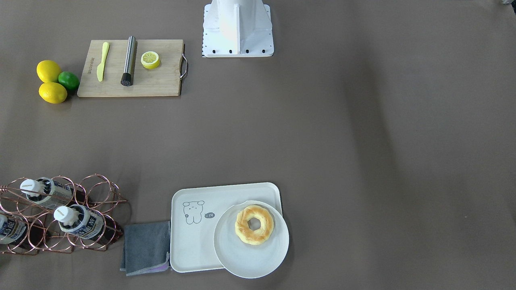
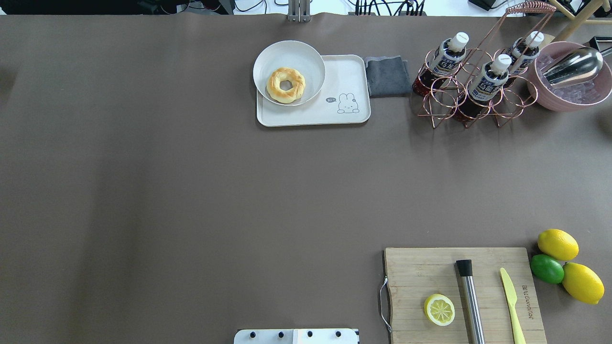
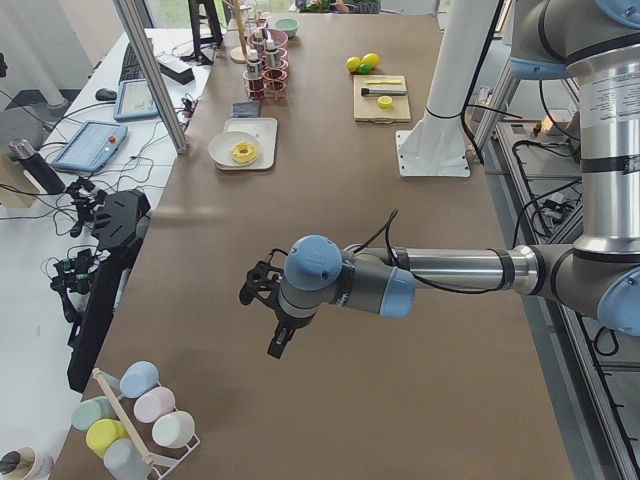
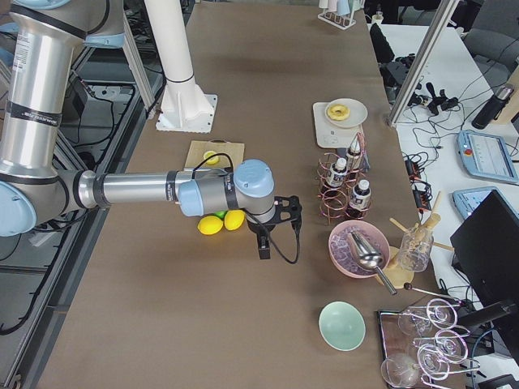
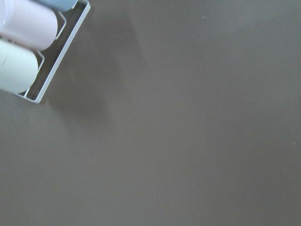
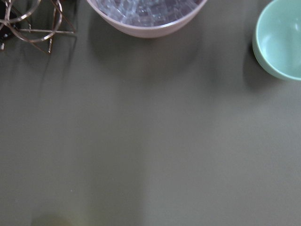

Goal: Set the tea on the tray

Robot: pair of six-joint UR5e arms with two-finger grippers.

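Note:
Three tea bottles (image 2: 490,76) with white caps and white-and-blue labels stand in a copper wire rack (image 2: 444,93) at the table's far right; they also show in the front view (image 1: 80,220). The off-white tray (image 2: 344,76) with a line-drawn animal lies left of them, far from both arms. My left gripper (image 3: 277,340) hovers over bare table at the left end, seen only in the left side view. My right gripper (image 4: 264,245) hovers near the lemons at the right end, seen in the right side view. I cannot tell whether either is open or shut.
A round white plate (image 2: 306,57) with a doughnut (image 2: 285,85) overlaps the tray's left part. A grey cloth (image 2: 387,75) lies between tray and rack. A pink ice bowl (image 2: 569,95) stands right of the rack. A cutting board (image 2: 416,277) holds a lemon half, muddler and knife.

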